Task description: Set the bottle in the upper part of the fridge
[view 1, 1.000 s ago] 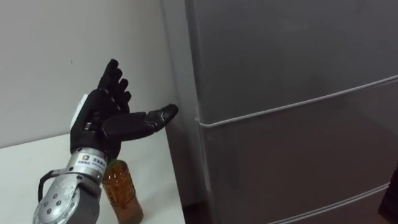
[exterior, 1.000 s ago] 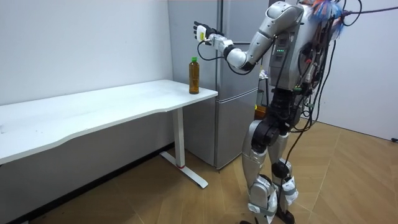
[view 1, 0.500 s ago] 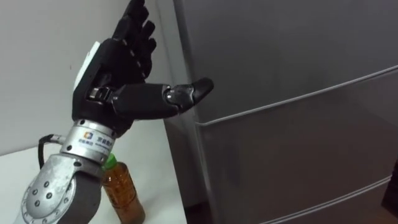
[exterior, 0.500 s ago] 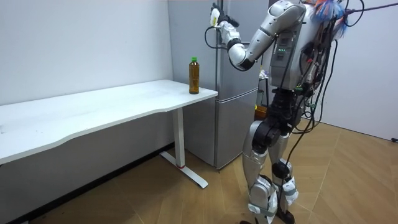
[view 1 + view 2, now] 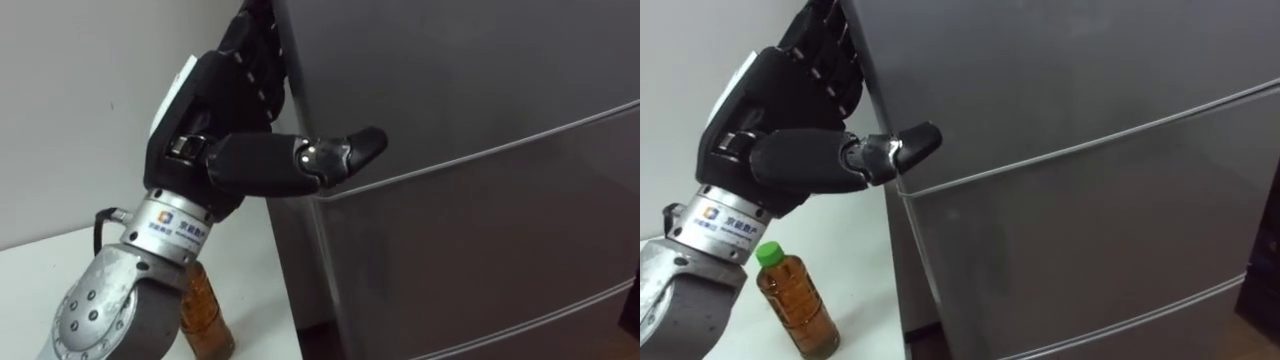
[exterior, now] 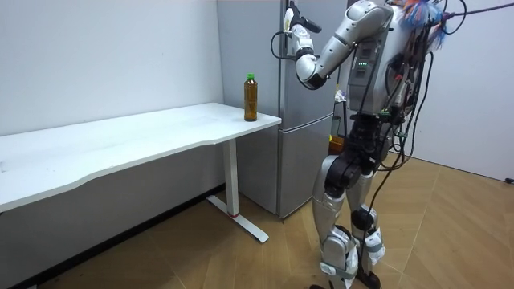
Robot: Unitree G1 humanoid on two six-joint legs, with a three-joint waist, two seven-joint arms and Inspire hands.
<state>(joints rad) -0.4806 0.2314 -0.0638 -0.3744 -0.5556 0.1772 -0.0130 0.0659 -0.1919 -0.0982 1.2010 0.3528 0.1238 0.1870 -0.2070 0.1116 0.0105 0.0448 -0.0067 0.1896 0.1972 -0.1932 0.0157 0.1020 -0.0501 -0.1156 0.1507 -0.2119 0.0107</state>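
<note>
- Left hand point(image 5: 215, 130): raised against the left edge of the fridge's upper door point(image 5: 480, 80), open, holding nothing.
- Fingers point(image 5: 255, 60) straight and laid up along that door edge, tips cut off at the top of the left eye view. Thumb point(image 5: 330, 155) stretched sideways across the door front, just above the seam.
- White table point(image 6: 120, 136): standing to the left of the fridge, its corner close to the fridge's side.
- Bottle point(image 5: 795, 305): upright on the table near that corner, below the raised forearm and apart from the hand.
- Green cap on; brown liquid inside, up to about the neck. Largely hidden behind the forearm in the left eye view, base cut off at the picture's lower edge.
- Grey fridge: upper door and lower door point(image 5: 480, 260) both closed, contents hidden.
- Dark shape point(image 5: 632, 310) at the far right edge: cut off, cannot tell what it is.
- Room view: standing upright on the wooden floor, facing the fridge, left arm lifted high.
</note>
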